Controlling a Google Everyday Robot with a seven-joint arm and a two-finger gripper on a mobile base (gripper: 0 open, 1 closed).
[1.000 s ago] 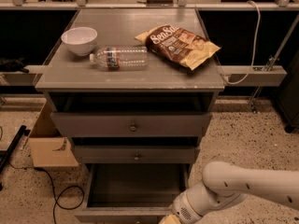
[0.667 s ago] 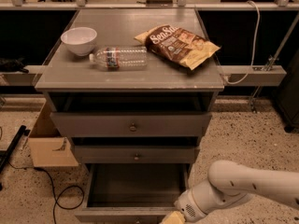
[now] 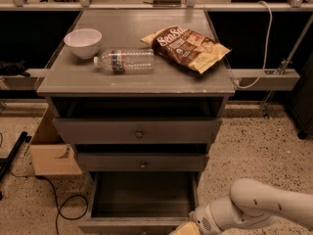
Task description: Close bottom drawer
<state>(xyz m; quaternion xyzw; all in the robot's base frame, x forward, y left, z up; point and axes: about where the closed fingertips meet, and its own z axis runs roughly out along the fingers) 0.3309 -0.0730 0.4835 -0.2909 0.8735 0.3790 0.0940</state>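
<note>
In the single camera view we look down on a grey metal cabinet whose flat top serves as a counter (image 3: 122, 82). On it sit a white ceramic bowl (image 3: 83, 41), a clear plastic water bottle (image 3: 124, 61) lying on its side, and a brown and yellow snack bag (image 3: 188, 47). Below are three grey drawers. The top grey drawer (image 3: 138, 130) and the middle grey drawer (image 3: 142, 162) sit close to the cabinet face. The bottom drawer (image 3: 142, 197) is pulled well out toward us, its plain grey box interior bare and its front at the lower edge of the picture.

The robot's white rounded arm (image 3: 254, 207) comes in from the lower right. Its yellowish hand (image 3: 183, 228) sits at the right end of that front, partly cut off by the frame. We cannot tell how far open it is, or whether it holds anything.

We judge the step is pushing the drawer in. A push near the central knob, straight along the slides, would suit best, since pressing at one corner could skew and jam it.
</note>
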